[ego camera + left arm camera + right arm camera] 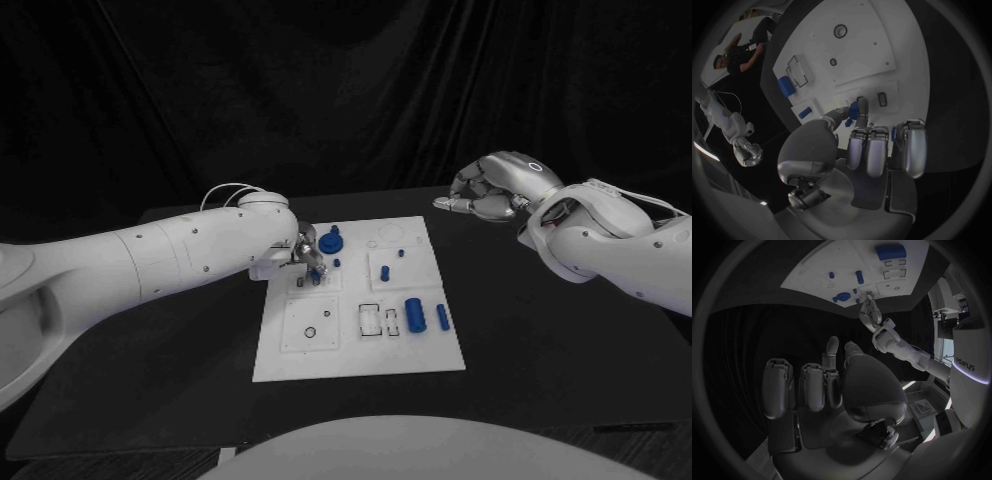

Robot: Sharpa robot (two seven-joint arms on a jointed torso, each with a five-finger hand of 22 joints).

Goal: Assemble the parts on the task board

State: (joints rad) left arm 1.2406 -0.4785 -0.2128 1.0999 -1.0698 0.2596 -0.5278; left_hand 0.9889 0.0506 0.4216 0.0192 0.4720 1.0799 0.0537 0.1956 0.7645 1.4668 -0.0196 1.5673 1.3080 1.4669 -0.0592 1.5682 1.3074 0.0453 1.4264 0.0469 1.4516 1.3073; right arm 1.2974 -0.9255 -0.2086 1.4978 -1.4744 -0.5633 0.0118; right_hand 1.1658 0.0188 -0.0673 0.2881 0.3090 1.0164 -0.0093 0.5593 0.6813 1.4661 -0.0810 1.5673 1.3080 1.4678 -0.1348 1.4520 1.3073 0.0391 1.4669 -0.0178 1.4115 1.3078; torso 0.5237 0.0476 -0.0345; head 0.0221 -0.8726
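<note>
near edge of the task board (361, 365) is bare white; mid-board two blue cylindrical parts (415, 314) lie side by side next to the rectangular slots (369, 319). further up, my left hand (303, 256) is down on the board's left side, fingers (859, 111) pinching a small blue part (854, 109) right over a slot. blue round part (333, 241) sits just behind it. my right hand (488, 190) hovers off past the board's far right corner over the tabletop (548, 330), fingers curled in, holding nothing. risk as i judge it: part goes in tilted, jams or slips out of the pinch, or my fingers bump the round part.
</note>
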